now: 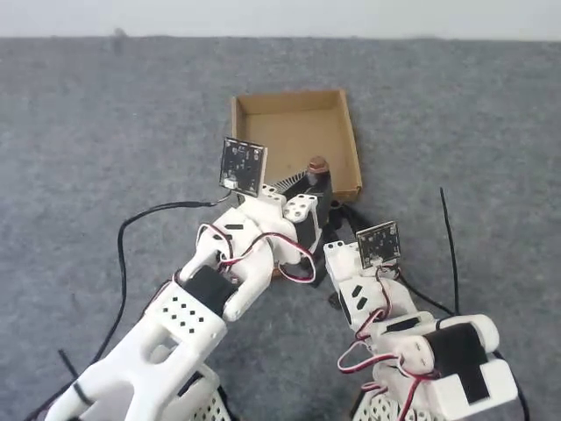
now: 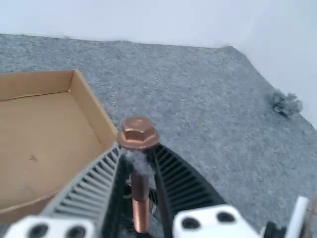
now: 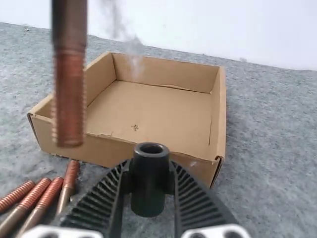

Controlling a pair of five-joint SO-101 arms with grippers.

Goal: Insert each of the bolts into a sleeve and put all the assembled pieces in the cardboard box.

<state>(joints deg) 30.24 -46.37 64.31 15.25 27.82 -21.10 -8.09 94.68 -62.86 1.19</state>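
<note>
By the box [image 1: 294, 132], the left gripper [image 2: 137, 154] clamps a copper, hex-headed bolt [image 2: 139, 133] upright, and the right gripper [image 3: 148, 171] clamps a black sleeve [image 3: 147, 198].

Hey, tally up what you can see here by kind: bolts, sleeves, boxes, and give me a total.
Bolts: 5, one in the left pincer, four on the carpet
Sleeves: 1, in the right pincer
Cardboard boxes: 1
Total: 7
</note>
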